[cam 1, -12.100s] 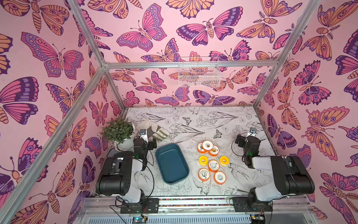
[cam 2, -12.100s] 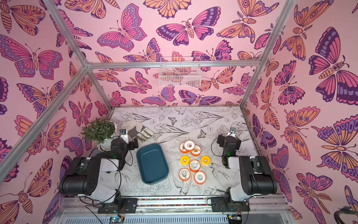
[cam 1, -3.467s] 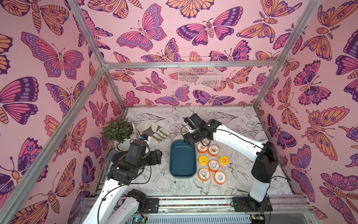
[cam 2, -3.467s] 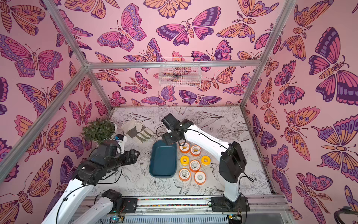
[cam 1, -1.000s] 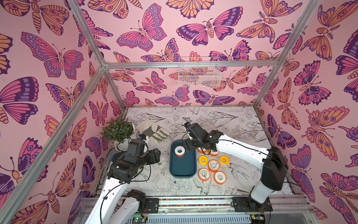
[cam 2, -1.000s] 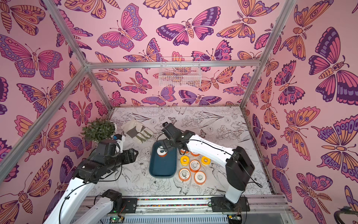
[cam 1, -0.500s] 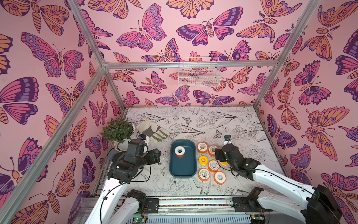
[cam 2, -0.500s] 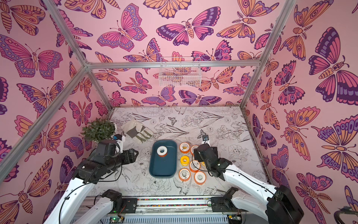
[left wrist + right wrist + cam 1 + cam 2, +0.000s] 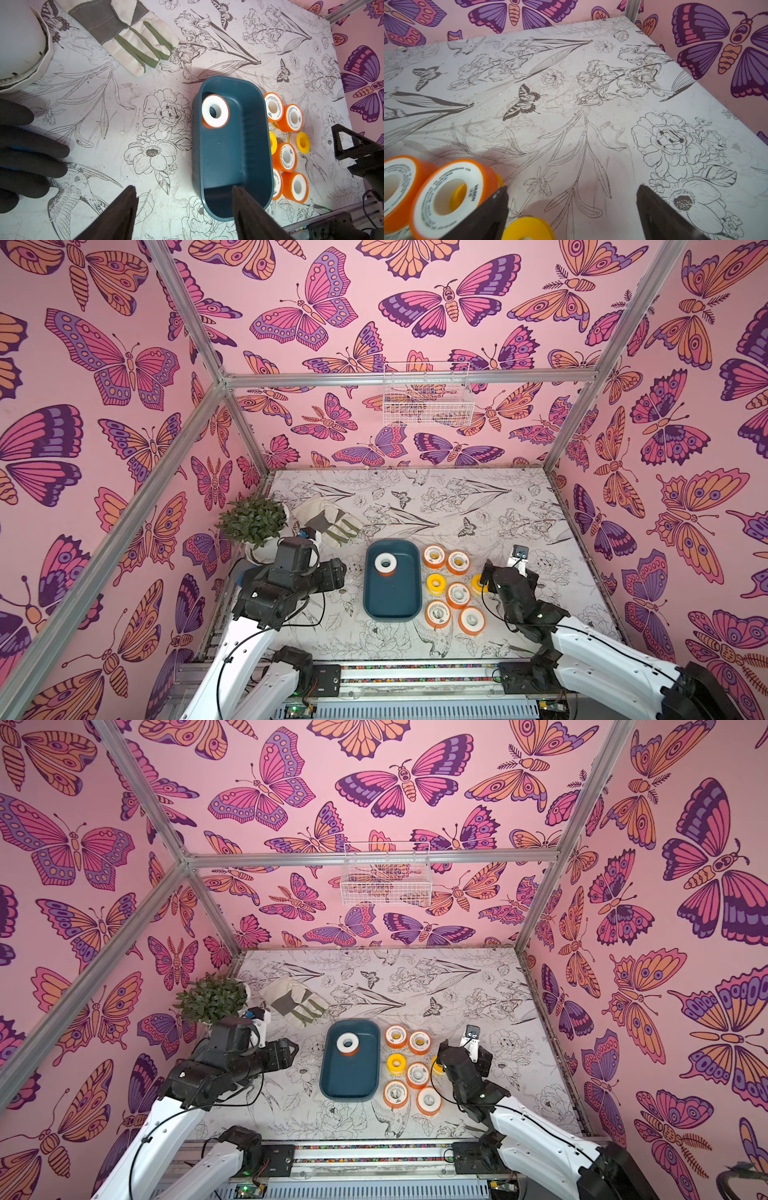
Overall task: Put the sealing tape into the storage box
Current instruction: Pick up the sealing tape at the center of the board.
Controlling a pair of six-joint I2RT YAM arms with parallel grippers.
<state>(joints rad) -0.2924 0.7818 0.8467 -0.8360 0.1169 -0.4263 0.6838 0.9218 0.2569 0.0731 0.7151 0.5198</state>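
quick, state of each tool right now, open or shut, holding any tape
Left tool: open, holding nothing.
Right tool: open, holding nothing.

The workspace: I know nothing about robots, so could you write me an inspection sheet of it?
Surface: white table printed with black flower drawings.
Job's things: storage box holds one orange spool; five orange spools and two yellow spools lie beside it.
Clutter: work glove, potted plant.
Tools: left tool open, empty; right tool open, empty.
Cables: black cables run along both arms.
Surroundings: pink butterfly walls, metal frame, white wire basket on the back wall.
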